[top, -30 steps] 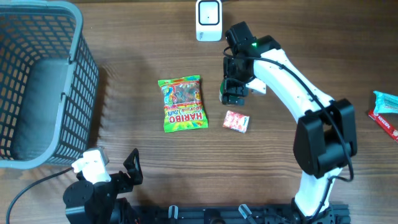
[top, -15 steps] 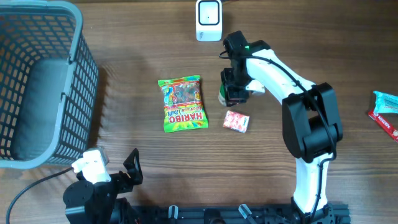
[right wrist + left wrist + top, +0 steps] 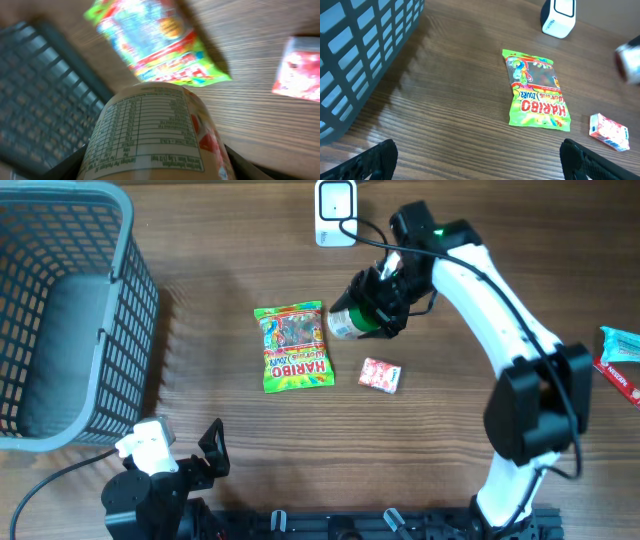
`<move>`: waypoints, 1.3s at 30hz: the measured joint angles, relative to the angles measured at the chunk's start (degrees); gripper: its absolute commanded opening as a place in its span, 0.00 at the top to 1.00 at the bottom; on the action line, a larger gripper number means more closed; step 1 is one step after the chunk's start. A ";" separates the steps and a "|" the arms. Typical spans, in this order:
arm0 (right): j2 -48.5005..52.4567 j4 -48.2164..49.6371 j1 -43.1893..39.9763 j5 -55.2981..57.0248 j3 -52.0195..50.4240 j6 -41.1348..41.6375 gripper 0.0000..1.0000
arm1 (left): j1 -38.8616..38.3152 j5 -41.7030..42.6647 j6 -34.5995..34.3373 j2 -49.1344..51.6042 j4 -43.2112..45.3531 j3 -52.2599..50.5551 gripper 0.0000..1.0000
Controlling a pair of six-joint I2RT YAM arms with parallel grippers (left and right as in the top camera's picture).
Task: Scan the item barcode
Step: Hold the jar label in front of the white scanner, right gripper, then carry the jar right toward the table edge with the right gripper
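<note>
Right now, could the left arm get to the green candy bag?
Probably yes: the candy bag lies flat on bare table ahead of the open left tool, nothing between. The right tool holds a can beside it.

HARIBO on candy bag (image 3: 293, 347), small print on can (image 3: 150, 132) unreadable

The right gripper (image 3: 368, 310), which hung wide over the can a second ago, now has its jaws closed on the can (image 3: 343, 323). The can no longer stands upright on the table (image 3: 200, 410). It is raised and tipped onto its side, its pale end turned toward the Haribo bag (image 3: 292, 346) and nearer to it than before. The right arm's green-lit wrist joint has swung away to the right.
</note>
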 measured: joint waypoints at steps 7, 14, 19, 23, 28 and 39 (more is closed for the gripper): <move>-3.78 22.45 0.04 10.54 0.24 -3.13 0.49 | 0.00 0.00 0.00 0.00 -0.02 0.00 0.00; -2.25 54.84 0.02 32.54 0.33 -4.46 0.52 | 0.00 -0.02 0.00 0.00 0.02 0.00 0.00; 6.56 71.65 0.00 36.09 0.57 -5.09 0.51 | 0.00 0.00 0.00 0.00 -0.02 0.00 0.00; 14.27 77.53 0.04 38.53 0.44 -5.95 0.49 | 0.00 0.00 0.00 0.00 0.00 0.00 0.00; 19.17 83.95 0.44 43.80 0.15 -7.78 0.47 | 0.00 0.00 0.00 0.00 -0.04 0.00 0.00; 22.21 80.13 8.20 55.12 1.51 -17.99 0.57 | 0.00 0.00 0.00 0.00 0.00 0.00 0.00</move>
